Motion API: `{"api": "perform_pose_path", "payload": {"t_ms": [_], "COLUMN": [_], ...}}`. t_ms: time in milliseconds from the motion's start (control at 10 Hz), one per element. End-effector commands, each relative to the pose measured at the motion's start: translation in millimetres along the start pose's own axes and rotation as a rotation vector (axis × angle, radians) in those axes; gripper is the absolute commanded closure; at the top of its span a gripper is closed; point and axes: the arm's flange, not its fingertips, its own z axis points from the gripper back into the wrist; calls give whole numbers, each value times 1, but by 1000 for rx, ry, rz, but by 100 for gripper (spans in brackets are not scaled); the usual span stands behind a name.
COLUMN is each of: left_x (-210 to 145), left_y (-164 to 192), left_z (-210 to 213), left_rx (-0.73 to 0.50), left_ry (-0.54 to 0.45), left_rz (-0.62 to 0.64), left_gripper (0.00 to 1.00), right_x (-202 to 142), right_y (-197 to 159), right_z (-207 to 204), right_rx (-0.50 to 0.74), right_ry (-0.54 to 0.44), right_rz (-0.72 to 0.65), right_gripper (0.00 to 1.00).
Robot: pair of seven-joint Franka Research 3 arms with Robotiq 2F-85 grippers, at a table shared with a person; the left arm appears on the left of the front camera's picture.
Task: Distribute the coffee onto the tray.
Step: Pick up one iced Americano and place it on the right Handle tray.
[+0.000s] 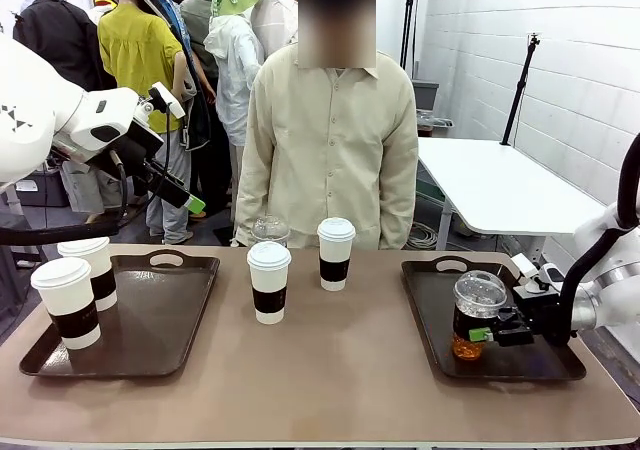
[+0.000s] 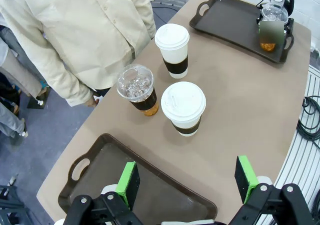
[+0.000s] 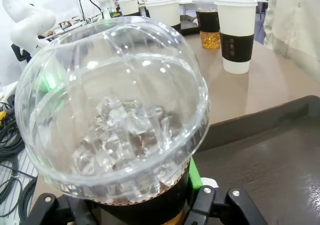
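Observation:
My right gripper (image 1: pixel 487 334) is shut on a clear dome-lidded cup (image 1: pixel 478 315) of amber drink, low over the right tray (image 1: pixel 530 365); I cannot tell whether it touches. Ice shows under the cup's dome (image 3: pixel 115 115) above my right gripper (image 3: pixel 145 210). Two white lidded cups (image 1: pixel 68 302) (image 1: pixel 92 270) stand in the left tray (image 1: pixel 195 310). Two more white cups (image 1: pixel 269 282) (image 1: pixel 335 254) and a second clear cup (image 1: pixel 269 232) stand mid-table. My left gripper (image 1: pixel 182 155) hangs open, high above the left tray (image 2: pixel 95 185); in its own view the left gripper (image 2: pixel 187 180) holds nothing.
A person in a beige shirt (image 1: pixel 330 150) stands at the far edge, right behind the middle cups. The middle cups stand between the trays. A white table (image 1: pixel 500 185) stands at the back right.

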Motion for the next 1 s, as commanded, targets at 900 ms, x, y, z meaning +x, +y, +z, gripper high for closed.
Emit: {"api": "perform_pose_path", "payload": {"t_ms": [900], "left_x": [-1], "left_y": [1], "left_z": [-1], "left_rx": [-4], "left_ry": [-2], "left_rz": [4], "left_gripper": [0], "right_x": [-14], "right_y": [35], "right_z": [46], "right_rx": [-86], "right_ry": [41], "right_rz": [-93], "right_gripper": [0]}}
